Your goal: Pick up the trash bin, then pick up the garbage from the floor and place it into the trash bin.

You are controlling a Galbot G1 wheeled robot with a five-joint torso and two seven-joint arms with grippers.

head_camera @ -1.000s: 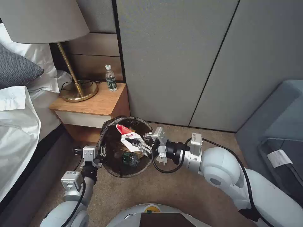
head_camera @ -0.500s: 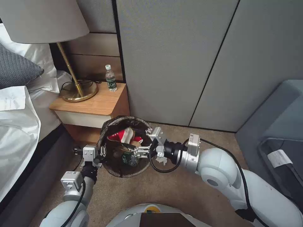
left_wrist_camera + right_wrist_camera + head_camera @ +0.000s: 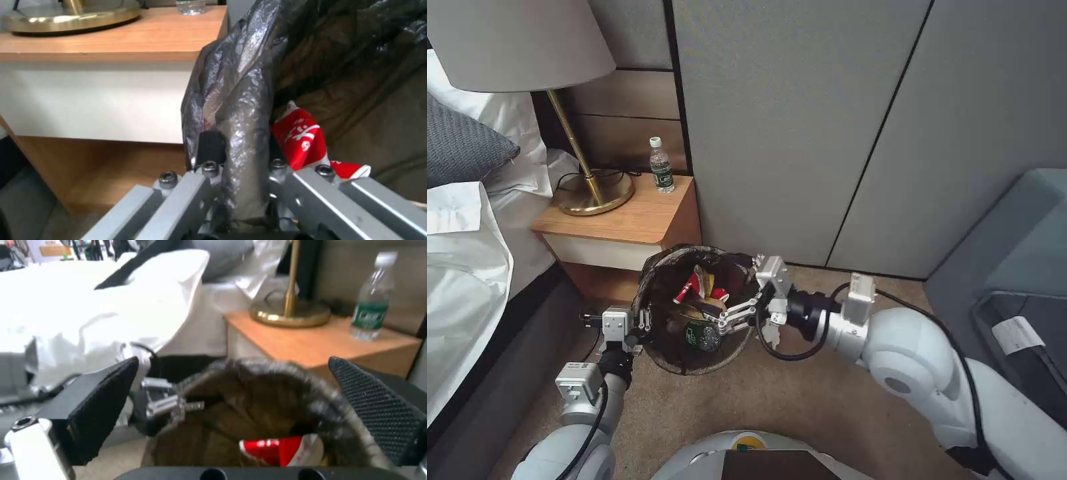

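Inside the trash bin (image 3: 657,347), a crumpled red-and-white cup (image 3: 688,288) is noted; rim clamped by left gripper (image 3: 639,325), right gripper (image 3: 735,313) spread wide.

The left gripper (image 3: 642,325) sits low and left of centre, clamped tight, arm reaching up. The right gripper (image 3: 735,315), at centre, has its fingers spread.
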